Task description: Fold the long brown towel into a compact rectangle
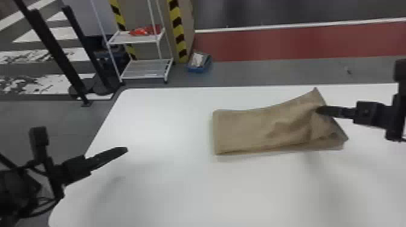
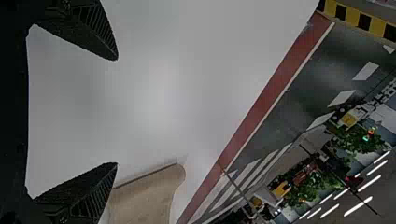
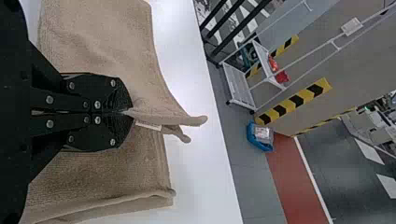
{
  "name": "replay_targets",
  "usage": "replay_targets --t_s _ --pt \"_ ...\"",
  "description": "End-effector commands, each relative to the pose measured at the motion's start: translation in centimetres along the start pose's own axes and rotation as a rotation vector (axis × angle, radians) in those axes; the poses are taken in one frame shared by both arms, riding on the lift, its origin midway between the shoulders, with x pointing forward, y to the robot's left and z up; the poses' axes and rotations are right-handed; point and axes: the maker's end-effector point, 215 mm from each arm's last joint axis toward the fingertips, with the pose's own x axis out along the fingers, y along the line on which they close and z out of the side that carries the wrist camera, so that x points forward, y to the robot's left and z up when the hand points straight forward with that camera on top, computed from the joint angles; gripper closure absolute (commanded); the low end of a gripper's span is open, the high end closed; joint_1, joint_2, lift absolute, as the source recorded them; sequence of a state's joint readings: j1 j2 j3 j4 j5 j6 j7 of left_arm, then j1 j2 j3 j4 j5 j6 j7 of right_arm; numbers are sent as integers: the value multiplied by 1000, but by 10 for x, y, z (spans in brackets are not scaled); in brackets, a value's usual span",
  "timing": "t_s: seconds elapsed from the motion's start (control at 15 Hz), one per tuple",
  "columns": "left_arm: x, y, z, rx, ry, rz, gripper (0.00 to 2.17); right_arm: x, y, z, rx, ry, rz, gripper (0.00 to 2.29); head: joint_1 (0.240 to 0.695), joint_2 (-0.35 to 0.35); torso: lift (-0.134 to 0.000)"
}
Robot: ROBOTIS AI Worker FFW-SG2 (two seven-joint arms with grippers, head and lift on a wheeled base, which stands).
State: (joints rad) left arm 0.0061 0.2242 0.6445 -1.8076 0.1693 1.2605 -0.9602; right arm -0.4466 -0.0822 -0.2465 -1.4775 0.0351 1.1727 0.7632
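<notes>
The brown towel lies folded on the right half of the white table, its right part bunched and raised. At that raised part is my right gripper. In the right wrist view the right gripper is shut on a pinched fold of the towel, with a small white tag beside the fingers. My left gripper is over the table's left edge, apart from the towel. In the left wrist view the left gripper stands open with nothing between its fingers, and the towel's end shows beyond them.
The white table extends under both arms, with its left edge below the left arm. Behind it on the floor stand a white wire shelf, a blue bin and black posts.
</notes>
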Motion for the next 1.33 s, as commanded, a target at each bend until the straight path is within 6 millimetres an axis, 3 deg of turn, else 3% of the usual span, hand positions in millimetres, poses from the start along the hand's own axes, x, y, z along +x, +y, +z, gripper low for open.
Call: replay_targets --t_s 0.0,0.2,0.53,0.67,0.87,0.93,1.07,1.13,1.27 --pt "-1 3 2 10 -4 5 80 -3 4 -8 12 19 1 1234 695 172 -124" --pt "-2 5 3 10 -3 7 80 -16 17 -15 59 42 22 1234 695 182 -124" --pt "-1 6 5 18 -8 6 80 -20 3 -16 60 47 -18 1234 695 183 -124" --pt "0 5 6 17 -8 3 80 -15 19 -15 58 46 18 1234 695 178 -124" --pt "-2 5 7 21 -7 3 80 -24 66 -13 114 51 124 1234 695 202 -124" --pt "-3 6 8 23 -7 5 80 -27 67 -13 110 49 117 1234 695 214 -124" --pt "-5 5 9 22 -9 -3 80 -29 41 -22 97 57 55 1231 695 230 -124" --pt "-6 7 8 22 -9 -1 80 -23 17 -30 96 67 10 1231 695 231 -124" --pt "-4 7 7 22 -4 -2 80 -21 -7 -21 94 57 -34 1231 695 208 -124"
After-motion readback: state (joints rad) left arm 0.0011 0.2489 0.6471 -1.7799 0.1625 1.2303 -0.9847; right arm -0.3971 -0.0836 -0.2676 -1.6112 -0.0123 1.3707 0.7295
